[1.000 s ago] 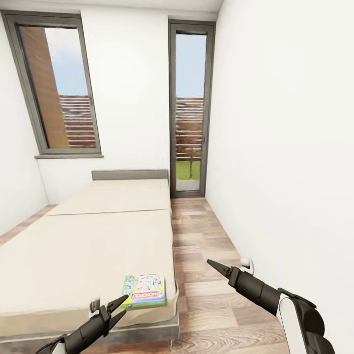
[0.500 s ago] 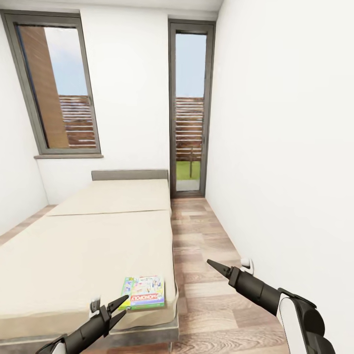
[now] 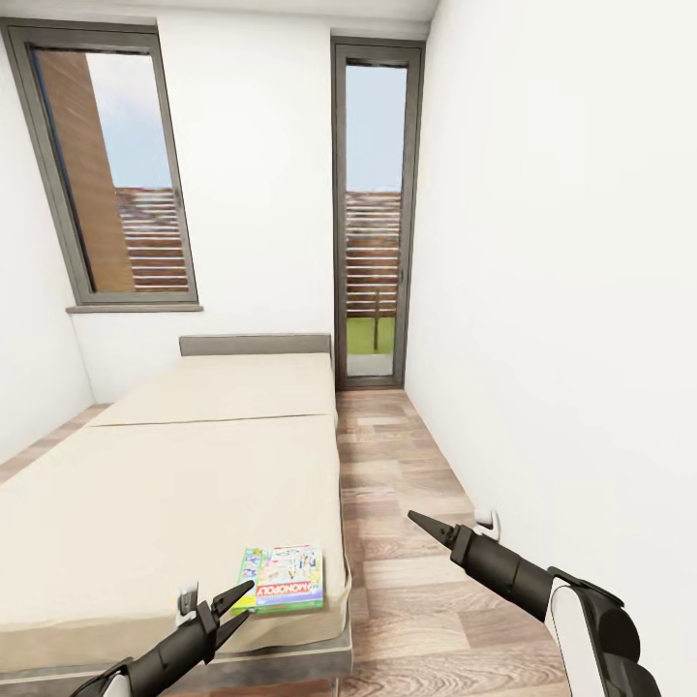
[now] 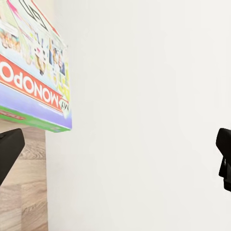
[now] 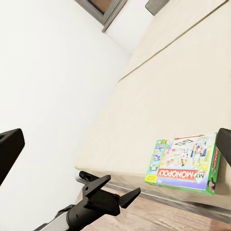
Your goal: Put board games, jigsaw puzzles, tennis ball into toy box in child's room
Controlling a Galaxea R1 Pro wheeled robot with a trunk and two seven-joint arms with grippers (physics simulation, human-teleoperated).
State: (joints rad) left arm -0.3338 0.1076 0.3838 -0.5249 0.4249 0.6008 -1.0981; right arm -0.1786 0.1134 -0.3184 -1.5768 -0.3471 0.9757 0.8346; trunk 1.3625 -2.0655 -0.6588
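Board game (image 3: 283, 579), lower centre on the bed (image 3: 174, 484), sits at about the same spot in frame: robot hardly moving. Left gripper (image 3: 235, 602) fingers apart, right gripper (image 3: 423, 524) fingers apart; nothing grasped.

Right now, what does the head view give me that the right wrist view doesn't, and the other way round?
Head view alone: the tall glass door, the bed's headboard and the right claw over the wooden floor. Right wrist view alone: the Monopoly board game's cover from the floor side, its box edge overhanging the bed's edge. Shared: that board game near the bed's corner, with the open left claw beside it.
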